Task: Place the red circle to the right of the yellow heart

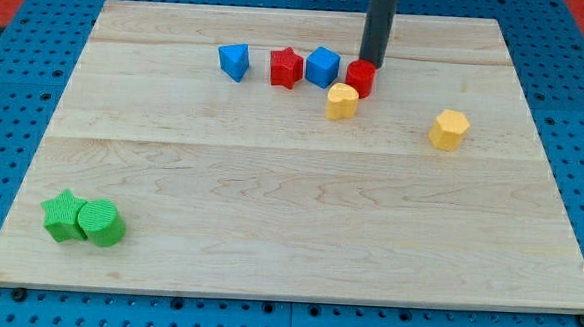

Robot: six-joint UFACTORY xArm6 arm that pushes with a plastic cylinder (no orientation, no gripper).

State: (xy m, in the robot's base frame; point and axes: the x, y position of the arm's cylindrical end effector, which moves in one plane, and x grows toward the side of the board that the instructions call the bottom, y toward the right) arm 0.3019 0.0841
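The red circle [362,77] sits near the view's top centre, just up and right of the yellow heart [342,101] and almost touching it. My tip [370,61] rests at the red circle's top edge, touching it from the view's top. The dark rod rises straight up out of the view.
A blue cube [322,66], a red star [286,67] and a blue triangle [234,60] stand in a row left of the red circle. A yellow hexagon [449,129] lies to the right. A green star [64,216] and a green circle [101,223] sit at the bottom left of the wooden board [290,203].
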